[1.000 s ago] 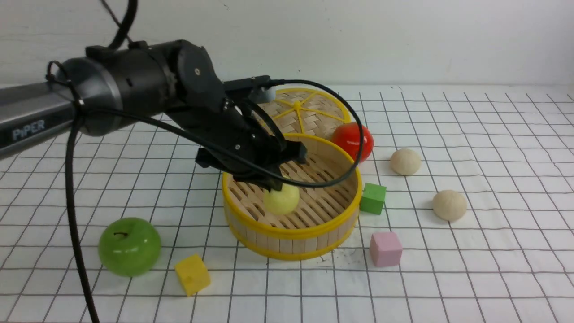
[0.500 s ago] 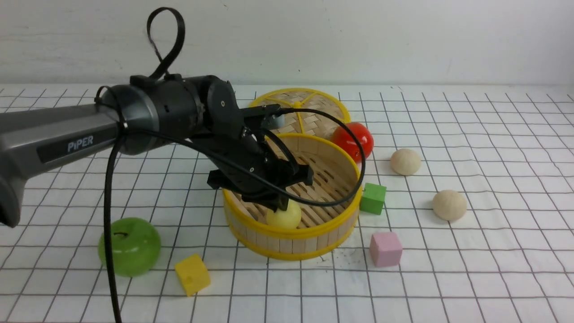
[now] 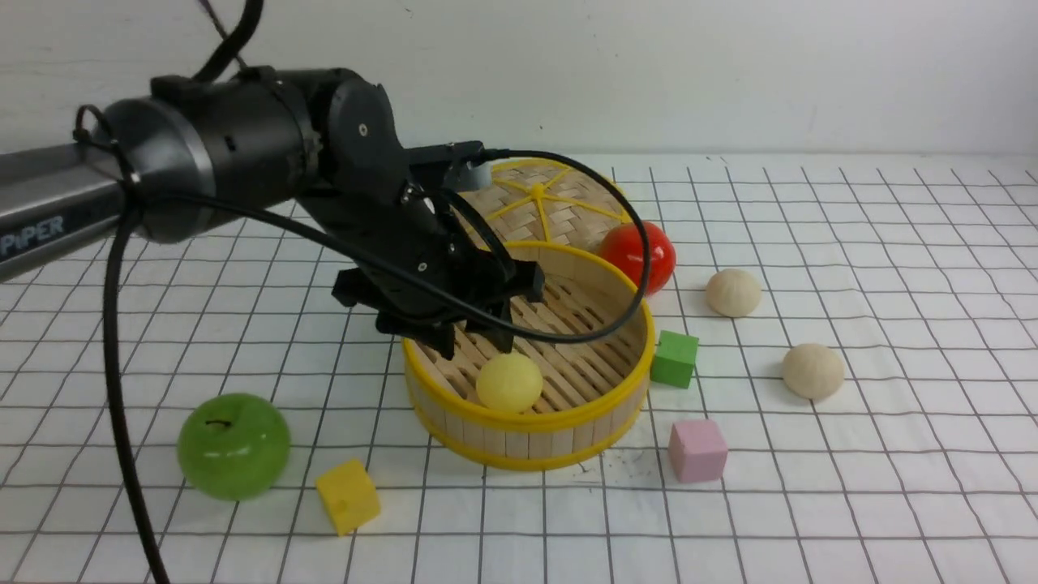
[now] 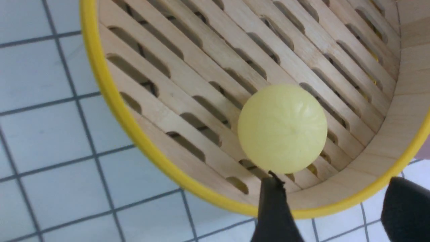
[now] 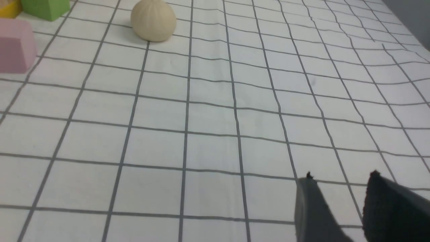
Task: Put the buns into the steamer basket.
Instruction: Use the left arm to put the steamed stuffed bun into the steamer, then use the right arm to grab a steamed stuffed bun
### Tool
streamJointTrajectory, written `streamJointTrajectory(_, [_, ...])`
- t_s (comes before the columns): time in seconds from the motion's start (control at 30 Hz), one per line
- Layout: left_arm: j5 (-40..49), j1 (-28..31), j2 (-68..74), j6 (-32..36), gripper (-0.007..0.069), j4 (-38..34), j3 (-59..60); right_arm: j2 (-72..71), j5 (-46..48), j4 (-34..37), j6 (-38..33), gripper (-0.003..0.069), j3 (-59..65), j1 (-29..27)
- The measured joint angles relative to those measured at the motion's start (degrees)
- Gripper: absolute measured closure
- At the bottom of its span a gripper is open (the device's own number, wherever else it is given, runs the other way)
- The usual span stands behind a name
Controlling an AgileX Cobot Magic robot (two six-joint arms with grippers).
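A green apple [image 3: 233, 444] sat on the bench [image 3: 892, 487], well off to the left of the left pincer [image 3: 477, 345] and closer to the robot. A yellow block [image 3: 347, 495] lay near the apple, also left of that pincer.

The left pincer hung over the left part of the steamer basket [image 3: 527, 422]. Its two fingers were spread wide apart and held nothing. The pale yellow bun [image 3: 509, 381] lay on the slatted floor inside the basket, right under the fingertips and close to the front wall. In the left wrist view one fingertip was just beside the bun, but I could not tell if it touched.

Behind the pincer, past the basket, lay the woven lid [image 3: 559, 203]. A red tomato [image 3: 661, 255] sat to the pincer's right, just behind the basket. Further right, a green block [image 3: 675, 358] stood just beside the basket wall, and a pink block [image 3: 697, 450] lay closer to the robot.

The far cream bun [image 3: 733, 292] and the near cream bun [image 3: 813, 371] were on the bench outside the basket, well to the right of the left pincer.

The right pincer [image 5: 341, 174] showed only in its own wrist view. Its fingers stood a little apart with nothing between them. The near cream bun lay well ahead of it.
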Motion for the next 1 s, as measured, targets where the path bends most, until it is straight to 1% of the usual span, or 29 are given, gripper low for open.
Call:
streamJointTrajectory(0.03, [0.3, 0.0, -0.4, -0.2, 0.0183, 0.3, 0.0, 0.0, 0.0, 0.0, 0.0, 0.0420, 0.0, 0.0])
streamJointTrajectory(0.07, [2.4, 0.0, -2.0, -2.0, 0.0171, 3.1, 0.0, 0.0, 0.0, 0.0, 0.0, 0.0420, 0.0, 0.0])
streamJointTrajectory(0.13, [5.2, 0.0, -4.4, -4.5, 0.0165, 6.3, 0.0, 0.0, 0.0, 0.0, 0.0, 0.0420, 0.0, 0.0])
streamJointTrajectory(0.27, [7.7, 0.0, -8.9, -7.4, 0.0164, 10.5, 0.8, 0.0, 0.0, 0.0, 0.0, 0.0420, 0.0, 0.0])
streamJointTrajectory(0.3, [9.0, 0.0, -12.3, -8.8, 0.0164, 12.3, 2.0, 0.0, 0.0, 0.0, 0.0, 0.0420, 0.0, 0.0])
streamJointTrajectory(0.33, [9.0, 0.0, -12.7, -8.9, 0.0164, 12.5, 2.2, 0.0, 0.0, 0.0, 0.0, 0.0420, 0.0, 0.0])
streamJointTrajectory(0.47, [10.6, 0.0, -21.8, -9.7, 0.0164, 13.6, 8.4, 0.0, 0.0, 0.0, 0.0, 0.0420, 0.0, 0.0])
streamJointTrajectory(0.57, [10.9, 0.0, -30.9, -10.7, 0.0164, 13.6, 15.4, 0.0, 0.0, 0.0, 0.0, 0.0420, 0.0, 0.0])
streamJointTrajectory(0.6, [11.0, 0.0, -30.9, -10.8, 0.0165, 13.6, 15.9, 0.0, 0.0, 0.0, 0.0, 0.0420, 0.0, 0.0])
streamJointTrajectory(0.63, [11.3, 0.0, -36.1, -11.5, 0.0172, 13.6, 20.3, 0.0, 0.0, 0.0, 0.0, 0.0420, 0.0, 0.0])
streamJointTrajectory(0.7, [11.7, 0.0, -42.8, -12.2, 0.0195, 13.6, 25.7, 0.0, 0.0, 0.0, 0.0, 0.0420, 0.0, 0.0])
streamJointTrajectory(0.77, [11.9, 0.0, -48.4, -13.1, 0.0233, 13.6, 30.7, 0.0, 0.0, 0.0, 0.1, 0.0420, 0.0, 0.0])
streamJointTrajectory(0.8, [11.8, 0.0, -49.0, -13.3, 0.0238, 13.6, 31.8, 0.0, 0.0, 0.0, 0.1, 0.0420, 0.0, 0.0])
streamJointTrajectory(0.83, [11.9, 0.0, -51.5, -14.0, 0.0258, 13.6, 34.0, 0.0, 0.0, 0.0, 0.1, 0.0420, 0.0, 0.0])
streamJointTrajectory(0.9, [11.7, 0.0, -59.2, -16.2, 0.0337, 13.6, 39.7, 0.0, 0.0, 0.0, 0.1, 0.0420, 0.0, 0.0])
streamJointTrajectory(0.93, [11.7, 0.0, -59.8, -16.4, 0.0343, 13.6, 40.2, 0.0, 0.0, 0.0, 0.1, 0.0420, 0.0, 0.0])
streamJointTrajectory(0.97, [11.2, 0.0, -64.7, -18.2, 0.0404, 13.6, 43.7, 0.0, 0.0, 0.0, 0.1, 0.0420, 0.0, 0.0])
streamJointTrajectory(1.0, [11.1, 0.0, -66.7, -19.0, 0.0438, 13.6, 44.8, 0.0, 0.0, 0.0, 0.1, 0.0420, 0.0, 0.0])
